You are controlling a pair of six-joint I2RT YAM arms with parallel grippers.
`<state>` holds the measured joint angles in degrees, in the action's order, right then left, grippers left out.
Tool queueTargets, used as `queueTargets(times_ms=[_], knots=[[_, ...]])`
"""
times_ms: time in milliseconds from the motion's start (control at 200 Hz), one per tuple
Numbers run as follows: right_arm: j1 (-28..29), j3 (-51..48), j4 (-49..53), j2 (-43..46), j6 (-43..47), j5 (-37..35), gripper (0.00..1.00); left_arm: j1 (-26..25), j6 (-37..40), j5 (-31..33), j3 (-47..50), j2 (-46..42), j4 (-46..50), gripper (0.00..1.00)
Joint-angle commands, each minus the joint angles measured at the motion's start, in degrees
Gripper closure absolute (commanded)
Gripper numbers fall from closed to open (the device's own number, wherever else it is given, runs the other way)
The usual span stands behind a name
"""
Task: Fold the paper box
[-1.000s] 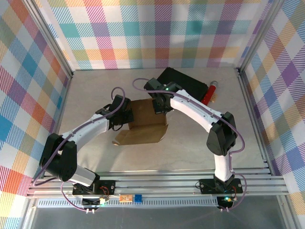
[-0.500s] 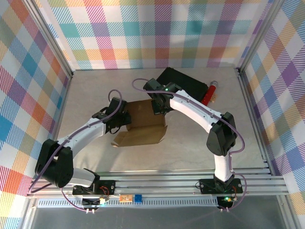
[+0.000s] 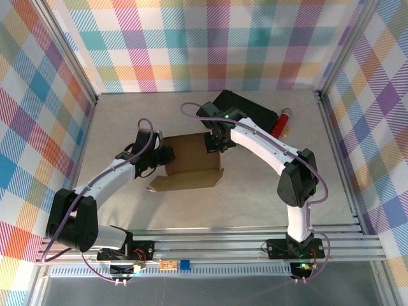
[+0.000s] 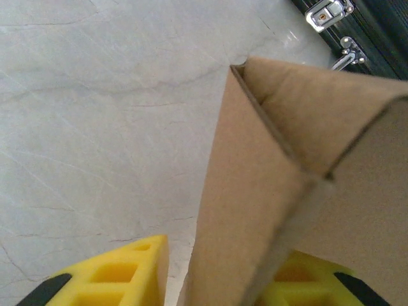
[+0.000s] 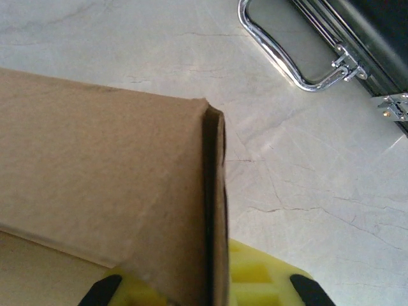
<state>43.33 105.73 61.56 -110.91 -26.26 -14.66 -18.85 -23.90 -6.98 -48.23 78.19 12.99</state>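
Note:
The paper box (image 3: 193, 160) is a brown cardboard piece, partly folded, lying mid-table with flaps sticking out at its lower left. My right gripper (image 3: 213, 141) holds its far right corner. In the right wrist view a raised cardboard wall (image 5: 108, 159) runs between the yellow fingers (image 5: 268, 280), and the right gripper (image 5: 204, 284) is shut on it. My left gripper (image 3: 164, 155) sits at the box's left edge. Seen from the left wrist, a folded wall (image 4: 255, 191) stands between the yellow fingers (image 4: 115, 277). The left gripper (image 4: 217, 284) is open, with a gap beside the cardboard.
A black hard case (image 3: 248, 109) with chrome latches (image 4: 328, 11) and a chrome handle (image 5: 280, 57) lies just behind the box. A red cylinder (image 3: 282, 122) rests to its right. Aluminium frame posts and plaid walls ring the table (image 3: 127, 121).
My left gripper has opened at the box's left wall. The box has shifted slightly. The right gripper keeps its grip.

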Motion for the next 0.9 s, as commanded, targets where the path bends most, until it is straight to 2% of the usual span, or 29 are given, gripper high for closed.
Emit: queueTargets(times_ms=[0, 240, 385, 540, 730, 895], knots=[[-0.26, 0.35, 0.50, 2.71, 0.98, 3.56, 1.00, 0.81, 2.08, 0.38, 0.68, -1.94, 0.07, 0.68], [-0.70, 0.44, 0.64, 2.81, 0.65, 3.45, 1.00, 1.56, 2.94, -1.75, 0.43, -1.54, 0.00, 0.74], [-0.70, 1.22, 0.66, 2.87, 0.26, 3.12, 1.00, 1.45, 3.23, -1.11, -0.04, -0.12, 0.67, 0.83], [-0.70, 1.20, 0.46, 3.98, -0.01, 0.89, 1.00, 0.20, 4.05, 10.11, -2.46, -0.76, 8.13, 1.00], [0.97, 0.88, -0.11, 5.51, -1.01, -2.73, 1.00, -1.67, 3.37, 22.53, -5.67, -0.20, 15.42, 1.00], [2.76, 1.11, 1.11, 5.25, -3.33, -6.80, 1.00, -5.57, 3.02, 33.41, -8.83, 1.94, 20.30, 1.00]])
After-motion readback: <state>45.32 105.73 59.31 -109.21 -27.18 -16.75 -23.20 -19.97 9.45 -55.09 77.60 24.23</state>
